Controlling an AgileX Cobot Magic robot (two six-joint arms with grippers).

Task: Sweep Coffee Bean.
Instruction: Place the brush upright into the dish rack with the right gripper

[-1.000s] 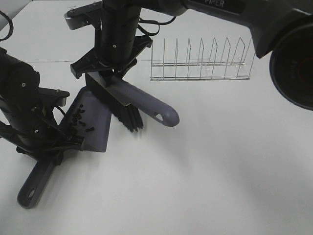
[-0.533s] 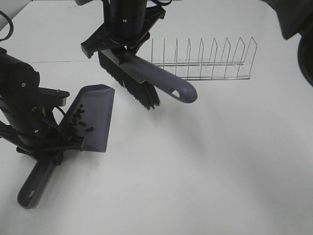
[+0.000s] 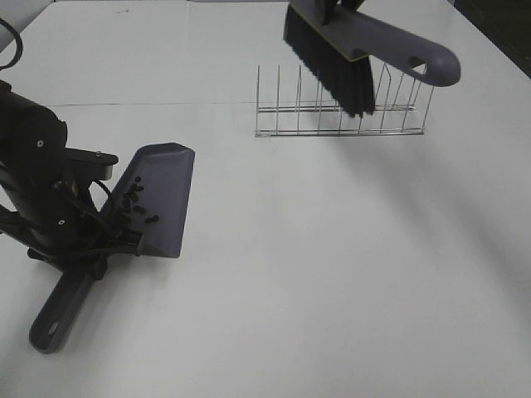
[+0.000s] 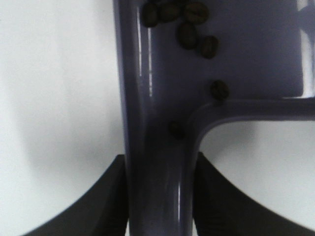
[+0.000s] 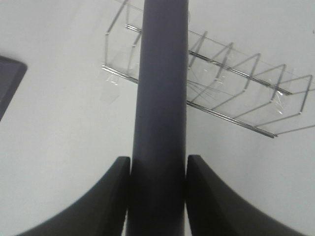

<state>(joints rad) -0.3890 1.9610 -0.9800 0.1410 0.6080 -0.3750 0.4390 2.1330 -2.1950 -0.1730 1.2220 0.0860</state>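
A: Item one, coffee bean (image 3: 133, 201): where do we enter it?

B: Loose cluster inside the dustpan (image 3: 170, 186), toward its back wall; we cannot read a count. The left gripper (image 4: 160, 196) pinches the dustpan's handle, jaws tight on either side.

A: Item two, brush (image 3: 369, 50)?

B: The right gripper (image 5: 157, 196) is clamped on its handle, with the bristles raised above the wire rack (image 3: 340, 124). The beans lie well apart from it, down toward the near left, so we list the left arm as nearer. The dustpan's long axis runs from handle at near left to mouth toward the table (image 3: 332, 290) centre.

A: Gaps?

B: The high view cuts off the right gripper at its top edge, and the left arm hides the left gripper's jaws. We see no stray beans, though ones so tiny could escape us.
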